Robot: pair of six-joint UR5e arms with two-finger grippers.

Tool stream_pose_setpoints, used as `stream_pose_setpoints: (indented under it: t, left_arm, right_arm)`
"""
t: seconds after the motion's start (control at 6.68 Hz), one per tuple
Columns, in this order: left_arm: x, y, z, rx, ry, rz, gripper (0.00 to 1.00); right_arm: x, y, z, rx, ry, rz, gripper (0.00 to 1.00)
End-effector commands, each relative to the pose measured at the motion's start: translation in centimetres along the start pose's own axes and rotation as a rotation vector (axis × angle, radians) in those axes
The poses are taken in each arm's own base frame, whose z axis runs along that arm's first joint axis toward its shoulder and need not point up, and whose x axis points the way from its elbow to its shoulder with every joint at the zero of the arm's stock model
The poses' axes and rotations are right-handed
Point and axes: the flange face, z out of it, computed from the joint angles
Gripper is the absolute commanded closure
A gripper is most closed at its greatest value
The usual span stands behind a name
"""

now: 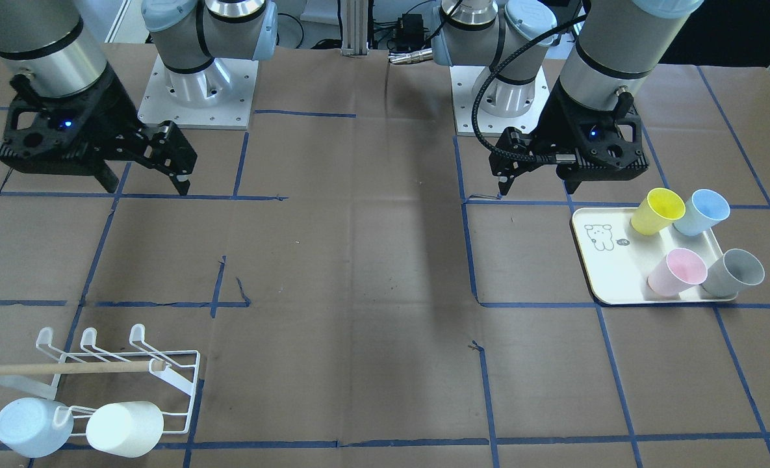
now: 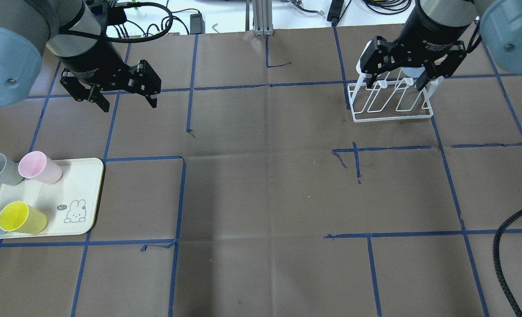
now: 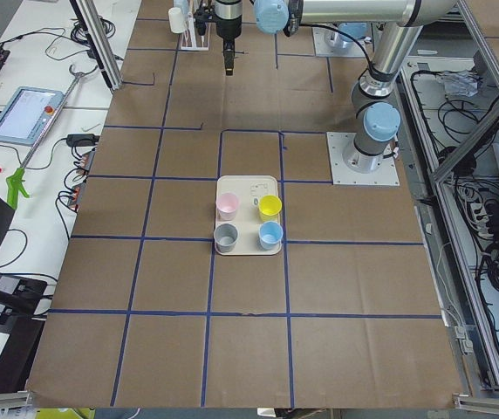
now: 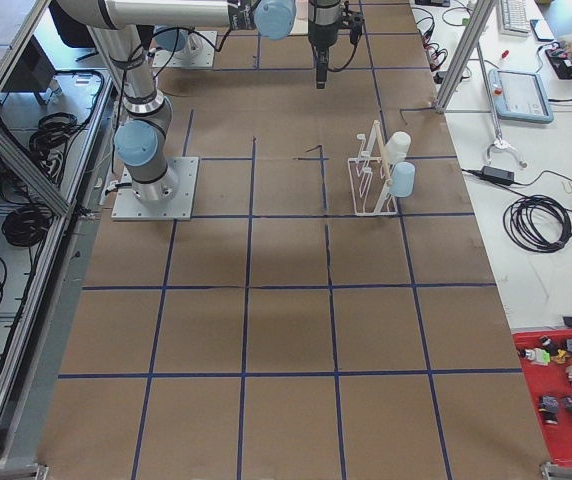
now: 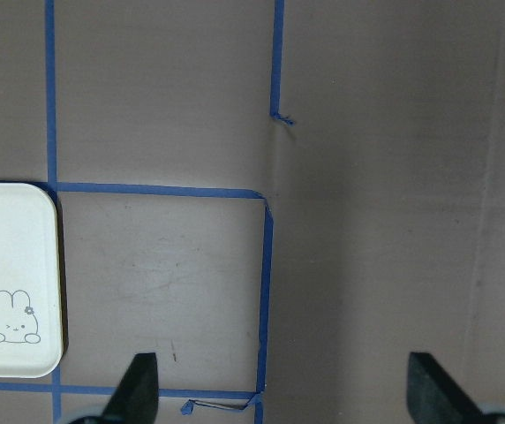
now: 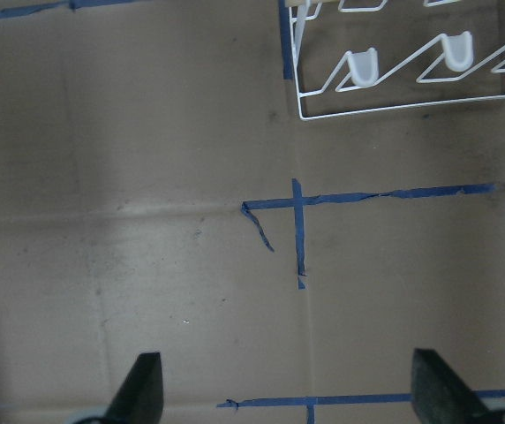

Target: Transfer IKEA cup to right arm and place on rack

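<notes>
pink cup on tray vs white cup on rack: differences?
Pose: the pink cup stands upright, mouth up; the white cup hangs tilted on its side. Place: pink cup on the tray, white cup on the rack beside a pale blue cup. Both are plain tapered tumblers, neither gripped.

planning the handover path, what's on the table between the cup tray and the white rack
Nothing stands there: in the overhead view the stretch from the tray to the rack is bare brown paper crossed by blue tape lines.
</notes>
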Motion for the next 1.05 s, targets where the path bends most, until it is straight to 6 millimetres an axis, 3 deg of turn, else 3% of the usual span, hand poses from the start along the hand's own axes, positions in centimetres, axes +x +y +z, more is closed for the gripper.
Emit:
stream_pose_setpoints:
  t: [0.0,0.3,0.45,0.9]
  left_arm:
    - [0.0,0.0,0.0,-0.001,0.000,0.001,0.01]
    - [0.0,0.0,0.0,0.001,0.000,0.001,0.01]
    - [0.0,0.0,0.0,0.001,0.000,0.001,0.01]
    - [0.0,0.0,0.1,-0.001,0.000,0.004,0.01]
  right_arm:
    - [-1.8,1.2,-0.4,-0.005,0.019,-0.037,0.00]
    - [-1.9,2.7,-1.0,-0.004,0.022,-0.043,0.00]
    - [-1.7,3.9,-0.1,-0.020,0.025,-0.042,0.00]
    - [-1.4,4.0,0.5,-0.019,0.045,-0.041,0.00]
